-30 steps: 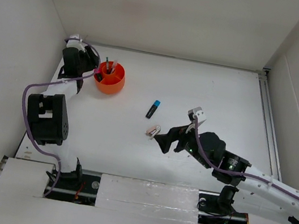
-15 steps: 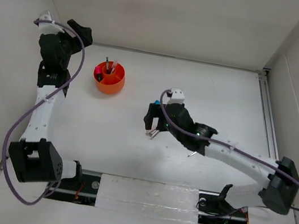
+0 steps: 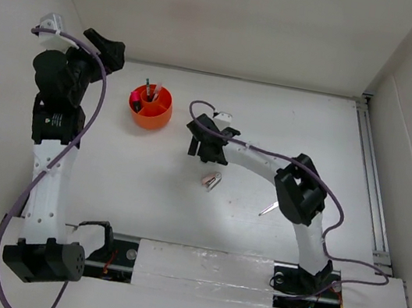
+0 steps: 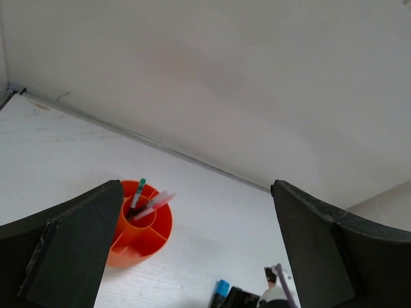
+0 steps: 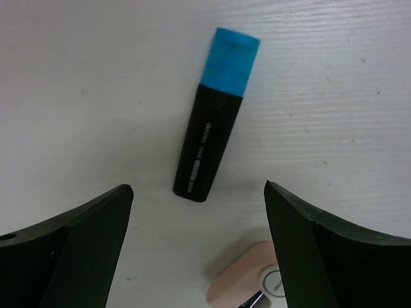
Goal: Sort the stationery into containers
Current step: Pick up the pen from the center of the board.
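The round orange organiser (image 3: 150, 108) stands at the table's far left with pens upright in its centre well (image 4: 142, 204). A black highlighter with a blue cap (image 5: 215, 144) lies flat on the table. My right gripper (image 5: 197, 189) hangs open just above it, its fingers apart on either side of the highlighter's black end and touching nothing. In the top view the right gripper (image 3: 205, 151) hides that highlighter. A small pink eraser-like piece (image 5: 247, 282) lies just near of it, also seen at the pink piece (image 3: 211, 179). My left gripper (image 3: 100, 53) is raised high at the far left, open and empty (image 4: 196, 186).
A thin pale item (image 3: 268, 209) lies on the table beside the right arm's elbow. White walls close in the table on the left, far and right sides. A metal rail (image 3: 369, 173) runs along the right edge.
The left gripper opened and rose up and away from the organiser to the far left. The right arm swung left and farther out, coming over the blue-capped highlighter.
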`<state>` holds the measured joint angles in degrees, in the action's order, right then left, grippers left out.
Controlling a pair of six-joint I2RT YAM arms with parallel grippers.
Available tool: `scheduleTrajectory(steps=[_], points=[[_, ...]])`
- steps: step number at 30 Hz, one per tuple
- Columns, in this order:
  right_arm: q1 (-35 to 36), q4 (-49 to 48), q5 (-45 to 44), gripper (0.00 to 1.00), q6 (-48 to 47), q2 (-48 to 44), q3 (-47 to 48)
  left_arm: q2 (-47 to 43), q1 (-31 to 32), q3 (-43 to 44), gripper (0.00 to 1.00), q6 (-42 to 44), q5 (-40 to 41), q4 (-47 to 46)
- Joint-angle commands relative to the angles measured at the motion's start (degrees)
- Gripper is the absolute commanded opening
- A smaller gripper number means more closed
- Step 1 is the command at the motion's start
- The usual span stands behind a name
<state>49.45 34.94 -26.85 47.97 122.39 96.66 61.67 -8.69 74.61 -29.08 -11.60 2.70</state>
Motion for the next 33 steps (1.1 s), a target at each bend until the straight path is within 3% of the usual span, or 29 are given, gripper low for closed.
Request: scheduleTrajectory(steps=[1,8,17,24,29,33], points=[[-3.04,-1.79,1.71,0.88,3.71,-2.42,-0.5,-1.64,0.07,-1.48,1.0,-0.27,1.14,2.31],[-4.19,-3.83,4.26,0.8,2.31,1.26,0.8,-2.17,-0.45,-1.48,1.0,-0.8,-2.64,1.26],[-2.96,1.62,1.8,0.78,2.92,5.84,5.11,-1.11,-1.5,-2.01,1.0,-1.33,-3.17,1.26],[-3.48,4.08,1.71,0.65,3.63,8.12,4.59,-0.59,-1.51,-2.01,1.0,-1.86,-4.4,0.73],[-3.48,6.19,1.1,0.42,3.63,10.06,5.64,-0.59,-1.51,-2.01,1.0,-1.86,-3.87,0.73],[-3.48,4.63,1.62,0.07,3.1,10.06,3.98,-0.59,-1.51,-2.01,1.0,-1.33,-2.82,1.78]])
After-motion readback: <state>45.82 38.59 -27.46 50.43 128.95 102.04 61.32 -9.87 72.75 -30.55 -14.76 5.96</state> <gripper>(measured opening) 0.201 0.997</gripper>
